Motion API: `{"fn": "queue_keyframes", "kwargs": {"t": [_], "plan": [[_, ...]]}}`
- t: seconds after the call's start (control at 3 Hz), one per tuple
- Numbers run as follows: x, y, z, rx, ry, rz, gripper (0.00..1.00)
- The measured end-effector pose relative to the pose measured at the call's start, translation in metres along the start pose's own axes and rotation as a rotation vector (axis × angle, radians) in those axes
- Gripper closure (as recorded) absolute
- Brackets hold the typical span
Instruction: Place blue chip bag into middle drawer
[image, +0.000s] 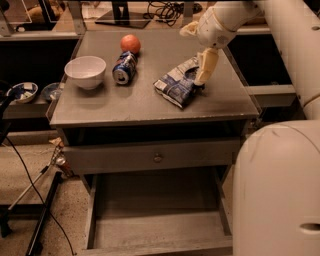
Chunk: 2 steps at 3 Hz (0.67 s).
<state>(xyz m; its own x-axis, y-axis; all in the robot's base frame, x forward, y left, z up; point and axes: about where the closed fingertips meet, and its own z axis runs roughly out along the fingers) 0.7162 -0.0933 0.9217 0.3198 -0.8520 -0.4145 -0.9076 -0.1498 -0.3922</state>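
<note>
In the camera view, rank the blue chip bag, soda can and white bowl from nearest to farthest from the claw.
The claw hangs at the right end of the blue chip bag.
1. blue chip bag, right beneath the claw.
2. soda can, lying farther left.
3. white bowl, farthest left.
</note>
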Motion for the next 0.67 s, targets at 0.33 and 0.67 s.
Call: {"fn": "queue_keyframes", "kwargs": {"t": [0.33, 0.67], "plan": [[0.003, 0.002, 0.01, -0.014, 0.008, 0.0, 0.0], [0.006, 0.009, 0.029, -0.039, -0.002, 0.021, 0.0]]}}
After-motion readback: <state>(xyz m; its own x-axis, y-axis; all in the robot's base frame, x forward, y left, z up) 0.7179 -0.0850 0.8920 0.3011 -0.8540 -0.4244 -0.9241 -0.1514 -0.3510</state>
